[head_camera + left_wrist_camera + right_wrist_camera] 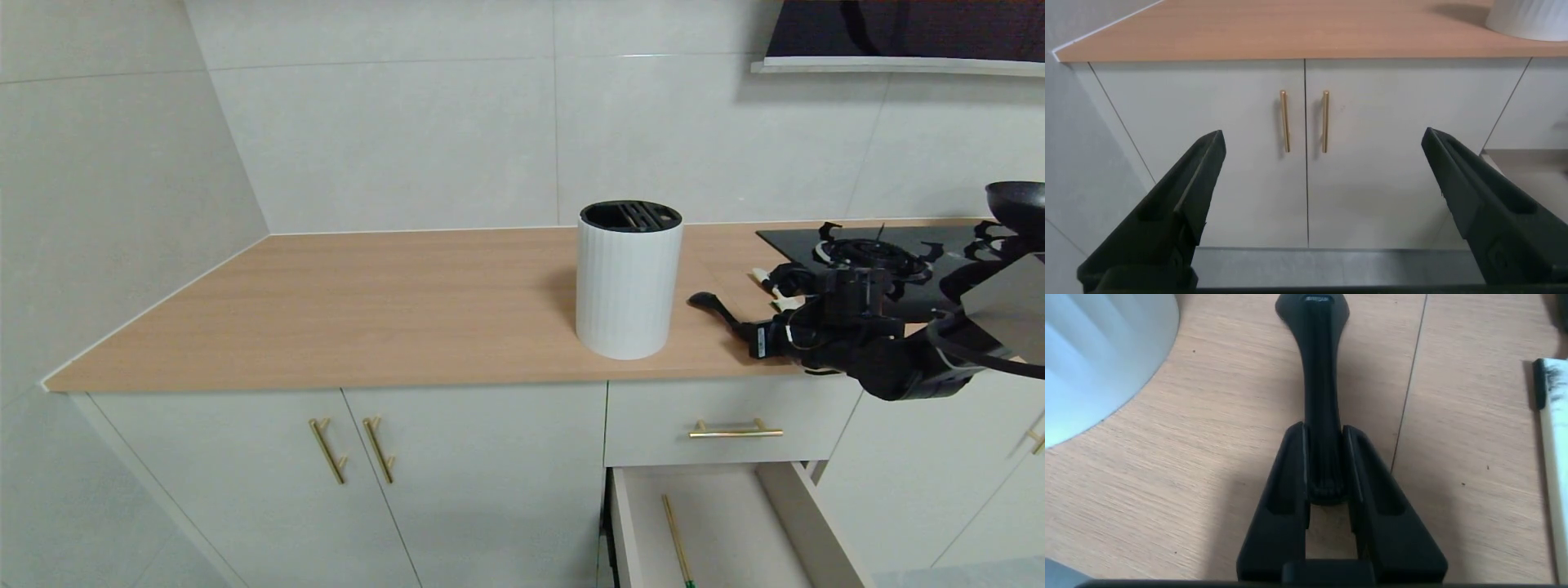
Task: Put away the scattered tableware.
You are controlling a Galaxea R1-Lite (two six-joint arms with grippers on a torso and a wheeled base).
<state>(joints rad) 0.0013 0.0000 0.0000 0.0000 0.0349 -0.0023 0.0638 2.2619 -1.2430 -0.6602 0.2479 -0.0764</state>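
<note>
Right hand [1325, 434] around black spoon [1319, 367], perhaps

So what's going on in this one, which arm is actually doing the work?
The right gripper is shut on the handle of a black utensil low over the wooden counter, beside the white holder. The left gripper is open and holds nothing, facing the cabinet doors. Below the counter a drawer stands open with a thin stick in it. A white-handled piece lies by the stove, not yet picked up.
</note>
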